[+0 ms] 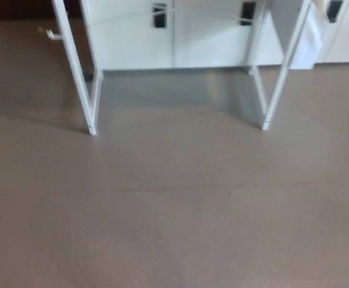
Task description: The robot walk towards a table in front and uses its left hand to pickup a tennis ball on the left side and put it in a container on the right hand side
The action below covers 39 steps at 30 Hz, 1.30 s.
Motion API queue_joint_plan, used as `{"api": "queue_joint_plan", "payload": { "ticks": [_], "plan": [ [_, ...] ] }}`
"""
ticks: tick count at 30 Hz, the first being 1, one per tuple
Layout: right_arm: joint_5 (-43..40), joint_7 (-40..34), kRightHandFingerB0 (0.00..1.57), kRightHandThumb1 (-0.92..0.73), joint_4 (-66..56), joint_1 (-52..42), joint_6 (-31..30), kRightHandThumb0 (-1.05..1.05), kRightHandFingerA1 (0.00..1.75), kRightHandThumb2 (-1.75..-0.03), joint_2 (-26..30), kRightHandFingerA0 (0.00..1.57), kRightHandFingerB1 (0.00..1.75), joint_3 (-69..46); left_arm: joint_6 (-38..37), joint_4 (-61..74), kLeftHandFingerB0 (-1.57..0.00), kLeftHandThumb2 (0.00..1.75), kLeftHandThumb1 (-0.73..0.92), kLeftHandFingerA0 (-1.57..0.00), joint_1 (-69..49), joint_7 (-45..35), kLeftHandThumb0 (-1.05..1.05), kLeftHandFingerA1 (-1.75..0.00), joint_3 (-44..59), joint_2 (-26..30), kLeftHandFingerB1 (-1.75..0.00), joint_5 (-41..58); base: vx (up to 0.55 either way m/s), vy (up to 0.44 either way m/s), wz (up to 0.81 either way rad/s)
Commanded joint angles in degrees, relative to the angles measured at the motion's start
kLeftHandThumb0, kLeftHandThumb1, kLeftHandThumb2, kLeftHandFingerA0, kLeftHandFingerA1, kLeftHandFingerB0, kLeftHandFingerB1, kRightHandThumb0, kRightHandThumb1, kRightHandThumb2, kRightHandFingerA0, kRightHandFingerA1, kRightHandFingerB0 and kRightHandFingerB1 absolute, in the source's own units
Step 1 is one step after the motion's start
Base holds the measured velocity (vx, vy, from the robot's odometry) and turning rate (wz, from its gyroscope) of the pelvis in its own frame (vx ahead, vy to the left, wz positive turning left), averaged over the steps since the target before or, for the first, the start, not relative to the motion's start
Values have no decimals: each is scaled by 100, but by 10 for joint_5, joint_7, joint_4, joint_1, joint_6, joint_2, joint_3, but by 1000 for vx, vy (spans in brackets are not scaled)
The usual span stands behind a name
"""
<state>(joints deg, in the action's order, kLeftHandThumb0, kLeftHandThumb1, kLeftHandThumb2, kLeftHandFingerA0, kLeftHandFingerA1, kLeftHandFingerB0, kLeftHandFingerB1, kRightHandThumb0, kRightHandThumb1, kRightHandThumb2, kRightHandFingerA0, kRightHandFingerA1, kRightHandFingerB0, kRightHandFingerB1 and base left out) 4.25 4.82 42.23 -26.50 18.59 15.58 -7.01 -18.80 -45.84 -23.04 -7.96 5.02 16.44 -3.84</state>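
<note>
No tennis ball and no container show in the head view. Neither of my hands nor any part of my arms is in the picture. Ahead stand the white metal legs of a table: a left leg and a right leg. The table's top is cut off by the upper edge, so anything on it is hidden.
Grey-brown floor fills most of the picture between me and the table legs. Behind the legs stand white cabinets with dark handles. A small white object sticks out at the far left near the left leg.
</note>
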Motion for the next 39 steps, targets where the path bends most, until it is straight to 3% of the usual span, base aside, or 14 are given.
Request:
{"api": "queue_joint_plan", "payload": {
  "ticks": [1, 21, 30, 39],
  "plan": [
    [-10, 0, 35, -62, 24, -3, 28, -36, 43, -59, 2, 46, 37, -7, -4, 1, -41, 59, 66, -50, -13, 7, -29, -45, 0, 10, -40, -4, 344, -299, -2],
    [-5, -8, 35, -61, 13, -19, 40, -37, 44, -58, 7, 47, 38, -2, -2, -3, -38, 60, 68, -49, -12, 0, -27, -46, -9, 12, -39, -6, 290, 112, -5],
    [-3, -11, 37, -61, 12, -6, 30, -37, 43, -58, 6, 49, 37, -1, -8, 1, -41, 59, 67, -51, -3, -1, -30, -47, -7, 14, -40, 1, 364, -79, 20],
    [-5, -7, 36, -61, 12, 0, 23, -35, 44, -58, 3, 49, 37, 0, 9, -42, -38, 59, 66, -52, 27, -52, -28, -51, 45, 3, -41, 71, 307, 10, -10]
  ]
}}
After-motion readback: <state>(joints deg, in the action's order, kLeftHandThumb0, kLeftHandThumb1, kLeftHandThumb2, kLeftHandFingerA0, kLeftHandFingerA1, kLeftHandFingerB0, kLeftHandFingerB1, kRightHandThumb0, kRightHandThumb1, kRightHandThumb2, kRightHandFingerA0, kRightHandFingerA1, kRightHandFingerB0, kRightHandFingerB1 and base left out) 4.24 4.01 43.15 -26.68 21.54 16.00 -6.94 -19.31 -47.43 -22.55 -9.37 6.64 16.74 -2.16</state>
